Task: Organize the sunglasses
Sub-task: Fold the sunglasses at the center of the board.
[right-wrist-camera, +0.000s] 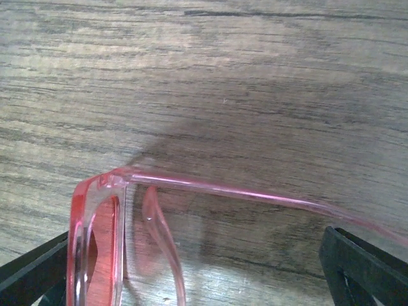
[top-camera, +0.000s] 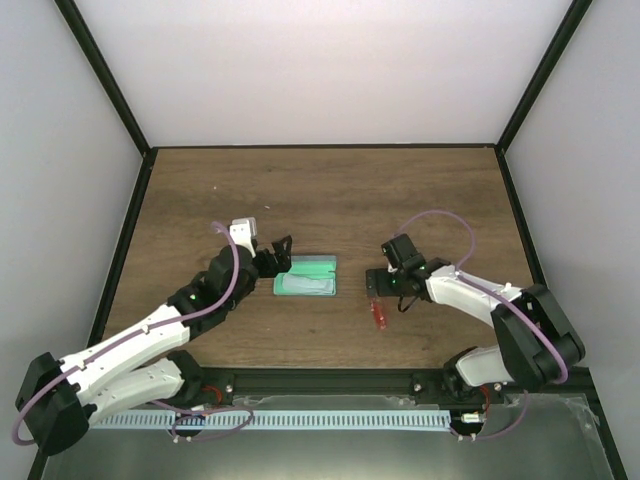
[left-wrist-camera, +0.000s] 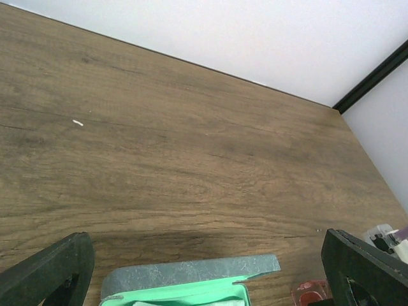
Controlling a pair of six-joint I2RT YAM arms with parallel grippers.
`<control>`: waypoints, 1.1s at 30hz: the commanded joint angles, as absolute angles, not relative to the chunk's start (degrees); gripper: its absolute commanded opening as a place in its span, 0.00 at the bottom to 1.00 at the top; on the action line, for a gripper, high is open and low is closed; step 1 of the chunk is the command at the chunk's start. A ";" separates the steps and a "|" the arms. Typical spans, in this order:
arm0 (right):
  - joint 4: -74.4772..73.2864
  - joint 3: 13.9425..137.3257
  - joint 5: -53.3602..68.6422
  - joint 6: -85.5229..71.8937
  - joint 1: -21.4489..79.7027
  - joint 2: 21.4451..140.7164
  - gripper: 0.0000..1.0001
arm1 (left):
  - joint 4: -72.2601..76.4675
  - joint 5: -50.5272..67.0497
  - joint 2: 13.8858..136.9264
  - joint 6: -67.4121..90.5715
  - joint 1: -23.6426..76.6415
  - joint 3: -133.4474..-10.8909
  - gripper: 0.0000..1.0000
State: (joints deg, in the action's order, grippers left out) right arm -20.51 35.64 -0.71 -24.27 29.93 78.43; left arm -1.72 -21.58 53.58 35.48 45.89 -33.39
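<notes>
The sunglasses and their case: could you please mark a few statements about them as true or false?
1. The sunglasses lie on the table, outside the case. True.
2. The case is shut. False: it lies open, with its green inside showing.
3. The right gripper is shut on the sunglasses. False: its jaws stand open, and the sunglasses lie on the wood.
4. The left gripper is open, right beside the case. True.
5. In the top view, the sunglasses lie left of the case. False: they lie to its right, near the right gripper.
</notes>
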 commanded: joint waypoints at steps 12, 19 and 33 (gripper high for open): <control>-22.05 35.79 -4.64 -29.57 37.00 79.29 0.65 | -0.14 -21.97 53.90 34.89 45.88 -33.14 1.00; -21.56 38.14 -4.45 -31.59 38.28 81.31 0.46 | -0.30 -22.14 54.04 34.81 45.87 -33.22 1.00; -22.41 50.09 -7.10 -30.86 38.28 91.12 0.33 | -1.17 -22.81 53.34 34.68 45.79 -33.09 1.00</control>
State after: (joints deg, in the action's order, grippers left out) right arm -21.30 45.30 -5.10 -31.00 37.71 89.78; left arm -1.76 -22.04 53.91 35.46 45.89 -33.39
